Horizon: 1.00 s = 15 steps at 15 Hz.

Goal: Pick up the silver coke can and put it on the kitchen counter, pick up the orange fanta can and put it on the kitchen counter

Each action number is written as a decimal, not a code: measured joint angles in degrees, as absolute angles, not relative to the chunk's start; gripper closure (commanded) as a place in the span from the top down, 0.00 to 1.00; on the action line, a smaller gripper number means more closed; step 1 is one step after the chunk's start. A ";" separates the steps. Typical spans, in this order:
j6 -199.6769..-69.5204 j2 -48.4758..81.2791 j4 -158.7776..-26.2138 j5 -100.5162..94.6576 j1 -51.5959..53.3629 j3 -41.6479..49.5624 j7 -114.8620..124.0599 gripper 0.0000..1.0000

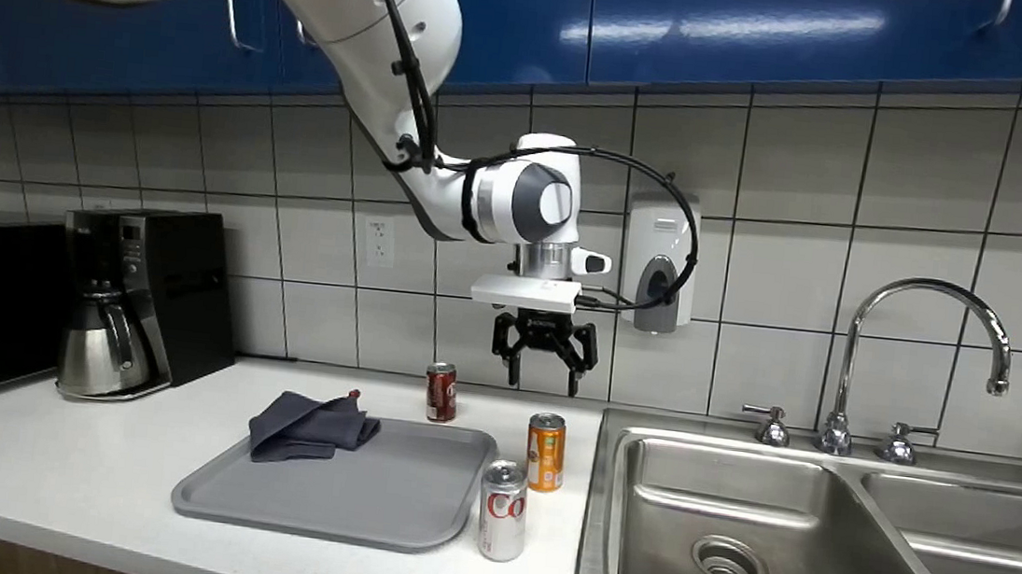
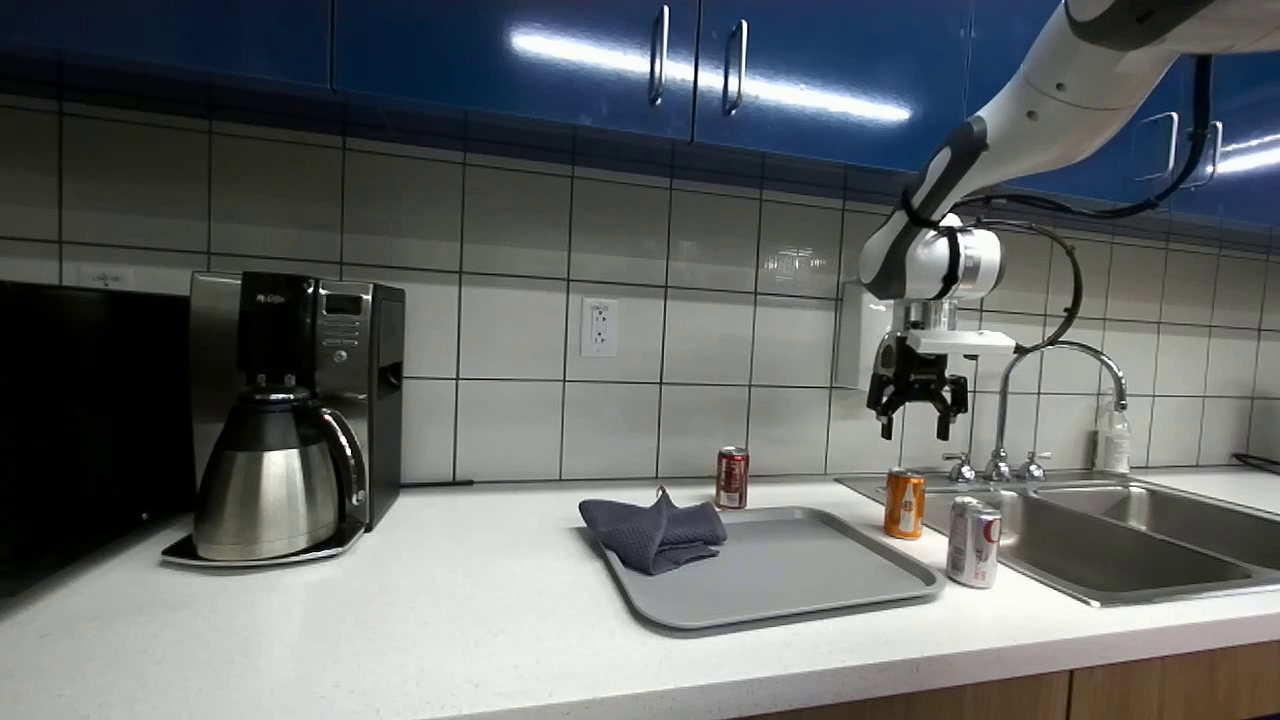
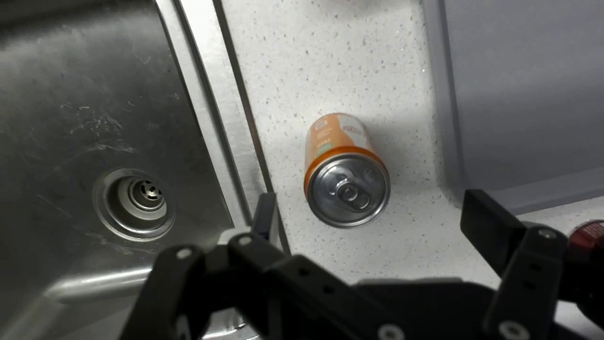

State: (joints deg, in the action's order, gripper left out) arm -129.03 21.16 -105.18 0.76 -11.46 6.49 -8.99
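The silver coke can (image 1: pixel 503 516) stands upright on the white kitchen counter (image 1: pixel 100 463), between the tray's corner and the sink; it also shows in an exterior view (image 2: pixel 973 545). I cannot make it out in the wrist view. The orange fanta can (image 1: pixel 545 454) stands upright on the counter just behind it, and shows in an exterior view (image 2: pixel 904 505) and the wrist view (image 3: pixel 347 189). My gripper (image 1: pixel 543 382) is open and empty, pointing down, above and a little behind the orange can; its fingers (image 3: pixel 370 208) spread wider than the can in the wrist view.
A grey tray (image 1: pixel 359 497) with a dark folded cloth (image 1: pixel 310 427) lies beside the cans. A dark red can (image 1: pixel 441 393) stands behind the tray. A steel double sink (image 1: pixel 601 521) with a faucet (image 1: pixel 851 357) is on the other side. A coffee maker (image 2: pixel 300 420) stands farther off.
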 measured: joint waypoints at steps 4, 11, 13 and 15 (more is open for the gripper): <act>-129.10 16.80 -109.92 0.76 -11.40 6.49 -10.33 1.00; -129.36 6.95 -120.92 0.91 -9.79 6.39 -13.26 1.00; -129.32 3.37 -124.20 1.50 -9.23 6.39 -14.67 1.00; -129.12 -0.12 -127.16 1.57 -8.76 6.39 -15.39 1.00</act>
